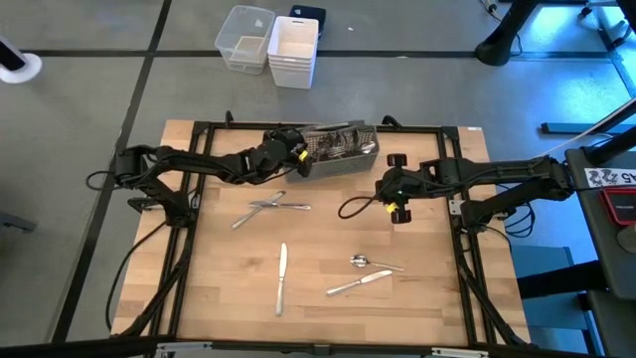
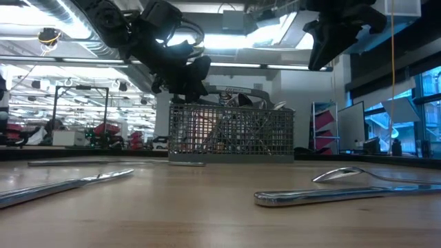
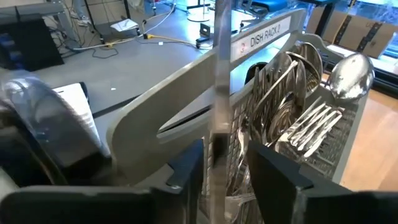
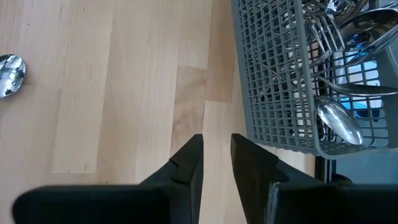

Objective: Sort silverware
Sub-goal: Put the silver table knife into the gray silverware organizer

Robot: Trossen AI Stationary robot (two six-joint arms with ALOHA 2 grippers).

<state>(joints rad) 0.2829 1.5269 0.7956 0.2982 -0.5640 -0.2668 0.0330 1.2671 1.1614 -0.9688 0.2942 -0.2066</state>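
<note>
1. Grey wire-mesh rectangular caddy (image 1: 343, 161) at the far middle of the light wooden table (image 1: 229, 288). Crammed with shiny silver-coloured metal forks (image 3: 311, 124) and spoons (image 3: 351, 78), standing or leaning against one another, too tangled to count.
2. On the floor beyond the table, a clear plastic box (image 1: 245, 38) and a stack of white plastic bins (image 1: 294, 50), side by side and touching. Contents not to be made out.
3. Five loose pieces of silverware on the table:
   - two slim crossed pieces (image 1: 273, 206) left of centre, near the caddy, kind unclear;
   - one table knife (image 1: 282, 278) lying alone toward the near edge;
   - one small spoon (image 1: 363, 262) right of centre;
   - one second table knife (image 1: 358, 283) just beside that spoon.
4. Left gripper (image 1: 296, 149) at the caddy's left end, above the rim. Fingers parted wider than the slim upright silver piece (image 3: 217, 93) standing between them. Close against one finger, a clear gap to the other, lower end down in the caddy. No telling whether actually touched; looks released rather than clamped.
5. Right gripper (image 1: 390, 189) just beside the caddy's right end, over bare wood. Fingers only a narrow slit apart, nothing between them, touching nothing.
</note>
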